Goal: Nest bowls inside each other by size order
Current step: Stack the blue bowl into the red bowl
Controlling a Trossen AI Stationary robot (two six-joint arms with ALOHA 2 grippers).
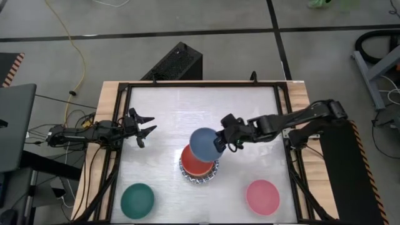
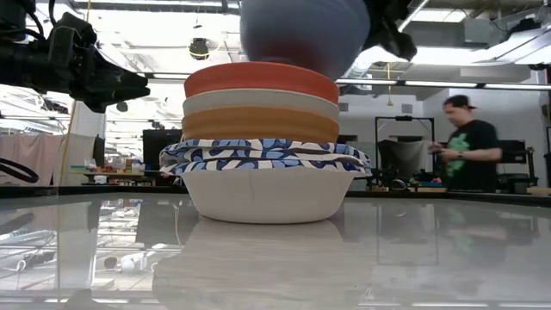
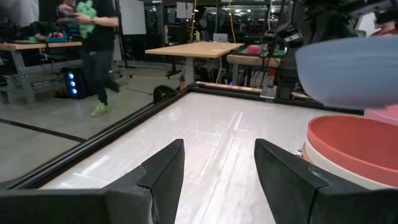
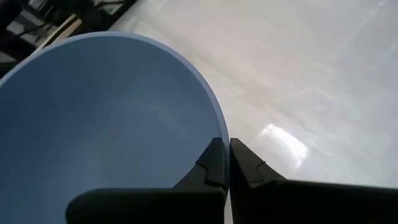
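A stack of bowls stands mid-table: a cream one at the bottom, then blue-and-white patterned ones, an orange one, a cream one and a red one on top. A slate-blue bowl hangs just above the red one, with my right gripper shut on it. A dark green bowl and a pink bowl rest on the table near its front edge. My left gripper waits open at the table's left side, holding nothing. My right gripper pinches the slate-blue bowl's rim on the side toward the table's right, one finger inside the bowl and one outside. The fingers slant down from the table's right. The bowl is lifted clear above the red bowl, mouth up.
A black frame runs round the white tabletop. There is free room at the far half of the table and between the green and pink bowls. A person stands in the room beyond the table.
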